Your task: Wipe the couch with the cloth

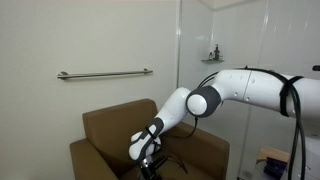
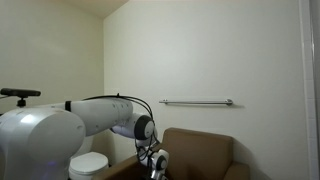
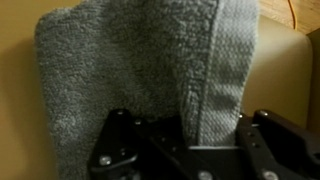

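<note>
In an exterior view, a metal grab bar [image 1: 104,74] runs level along the pale wall at the left, above and behind the couch [image 1: 105,128], whose tan-brown back and wide square arm fill the lower left. Further right, the gripper [image 1: 148,158] hangs low over the seat cushion. The white arm [image 1: 235,88] slopes up from it to a dark-capped joint and runs off the right edge, with a small shelf [image 1: 212,58] high in the corner behind it. In an exterior view from elsewhere, the robot's bulky white base [image 2: 38,140] fills the left. A white rounded object [image 2: 88,164] sits just beside it, perhaps a toilet, though too little shows to be sure. Next the gripper [image 2: 156,170] points down at the bottom edge in front of the couch [image 2: 205,150], with the grab bar [image 2: 196,102] on the wall above. In the wrist view, the grey cloth [image 3: 120,70] spreads across most of the frame, lying against the couch [image 3: 295,80], its hemmed edge running down the middle. The gripper [image 3: 190,125] is closed on the cloth's lower part, the black fingers [image 3: 118,142] pinching the terry fabric between them.
</note>
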You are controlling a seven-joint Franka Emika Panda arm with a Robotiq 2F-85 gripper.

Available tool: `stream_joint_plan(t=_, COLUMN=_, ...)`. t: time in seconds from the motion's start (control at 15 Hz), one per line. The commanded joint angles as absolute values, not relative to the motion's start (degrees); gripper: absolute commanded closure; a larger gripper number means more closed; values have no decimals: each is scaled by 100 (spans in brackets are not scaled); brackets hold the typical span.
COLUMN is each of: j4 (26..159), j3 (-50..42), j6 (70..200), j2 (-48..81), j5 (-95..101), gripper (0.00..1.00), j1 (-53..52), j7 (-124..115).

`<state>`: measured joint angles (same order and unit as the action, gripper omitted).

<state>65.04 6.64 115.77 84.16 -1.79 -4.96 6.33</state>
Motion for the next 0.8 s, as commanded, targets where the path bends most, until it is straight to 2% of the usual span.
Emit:
stream_joint_plan(t=0.0, j4=6615, j3=224, j6=11537, j2=8412, j5=-190, gripper=96, j1=-97, j7=580)
stream_joint_plan(t=0.4, j4=6673, j3=-45, j6=12036, j2=8391, j5=-555, gripper=96, j1=774, j7=252)
stream_joint_plan(t=0.73, j4=6466, j3=217, j6=12074, j2=8390, j5=-663, gripper=96, j1=850, j7=510)
